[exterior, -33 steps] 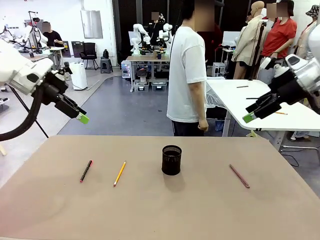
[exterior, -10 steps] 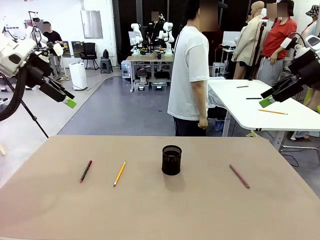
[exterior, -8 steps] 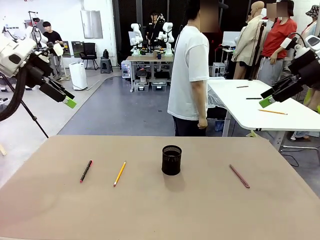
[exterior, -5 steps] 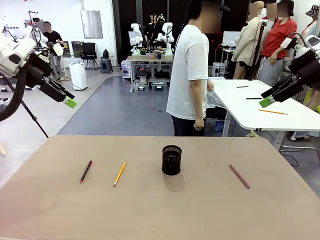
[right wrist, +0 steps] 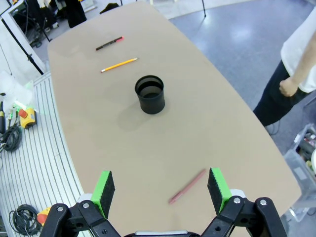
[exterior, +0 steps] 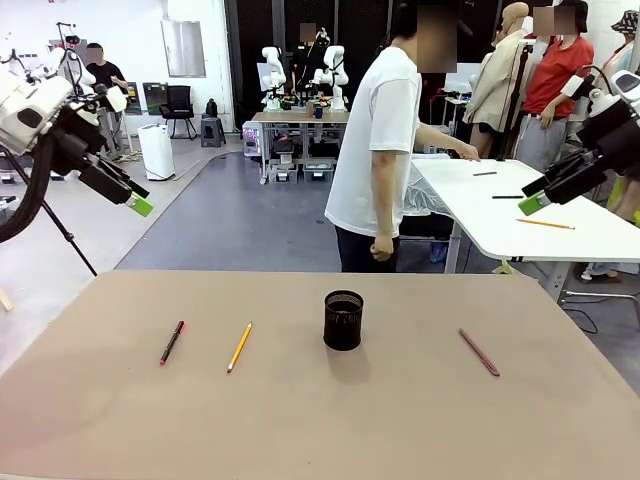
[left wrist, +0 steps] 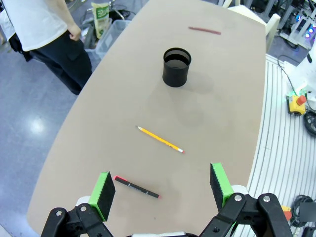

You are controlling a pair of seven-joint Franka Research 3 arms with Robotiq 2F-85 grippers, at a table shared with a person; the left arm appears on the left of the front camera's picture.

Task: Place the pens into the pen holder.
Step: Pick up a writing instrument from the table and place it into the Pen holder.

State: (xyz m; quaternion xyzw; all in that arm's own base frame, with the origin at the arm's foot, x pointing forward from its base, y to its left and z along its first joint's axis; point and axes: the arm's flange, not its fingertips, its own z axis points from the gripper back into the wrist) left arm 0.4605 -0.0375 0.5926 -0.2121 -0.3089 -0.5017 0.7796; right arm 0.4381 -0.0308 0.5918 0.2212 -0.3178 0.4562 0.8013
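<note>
The black mesh pen holder [exterior: 343,320] stands upright mid-table. To its left lie the yellow-orange pencil [exterior: 239,347] and, farther left, the black pen [exterior: 172,342] with red ends. A dull red-brown pencil [exterior: 479,352] lies to the holder's right. My left gripper [exterior: 138,205] hangs high above and beyond the table's left corner; its wrist view shows the fingers [left wrist: 103,191] spread, the gripper [left wrist: 162,190] open, with the black pen [left wrist: 137,186], pencil [left wrist: 160,139] and holder [left wrist: 177,66] far below. My right gripper [exterior: 533,203] hangs high at the right, open [right wrist: 160,190], above the red-brown pencil [right wrist: 187,186] and holder [right wrist: 150,94].
A person in a white T-shirt [exterior: 378,150] stands just beyond the far edge, turned toward a white side table [exterior: 520,215] at the right and reaching onto it. The brown tabletop [exterior: 330,420] carries no other objects. Other people and tables stand farther back.
Both arms rose and drew outward since the earliest frame, then held still. The person turned toward the white side table and stretched an arm onto it. The pens and holder stayed put.
</note>
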